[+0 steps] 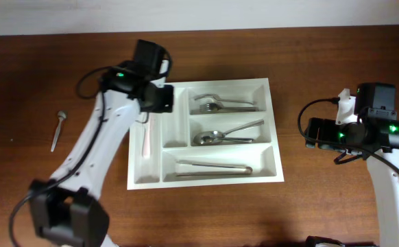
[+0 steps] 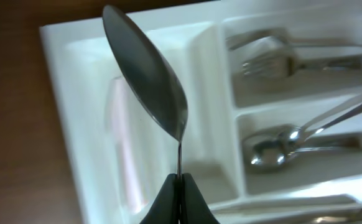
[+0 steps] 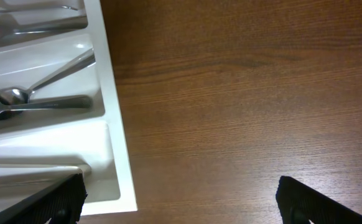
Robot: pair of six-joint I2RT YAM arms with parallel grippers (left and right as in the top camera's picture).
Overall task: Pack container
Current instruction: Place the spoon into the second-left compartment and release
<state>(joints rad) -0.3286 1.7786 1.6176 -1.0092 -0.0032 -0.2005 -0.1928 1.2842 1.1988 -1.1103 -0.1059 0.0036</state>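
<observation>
The white container (image 1: pixel 136 180) lies in the middle of the table, with two narrow compartments on its left and three wide ones on its right. My left gripper (image 1: pixel 155 101) hangs over its far left corner. In the left wrist view the left gripper (image 2: pixel 180 182) is shut on the handle of a metal spoon (image 2: pixel 147 81), held above the narrow compartments of the container (image 2: pixel 63 93). My right gripper (image 1: pixel 311 134) is open and empty over bare table, just right of the container. In the right wrist view the right gripper (image 3: pixel 181 202) sits beside the container's rim (image 3: pixel 116 124).
The wide compartments hold forks (image 1: pixel 220 104), spoons (image 1: pixel 223 135) and tongs (image 1: pixel 213 168). A pale pink utensil (image 1: pixel 146 137) lies in the leftmost narrow compartment. A small metal utensil (image 1: pixel 57 130) lies on the table, left of the container.
</observation>
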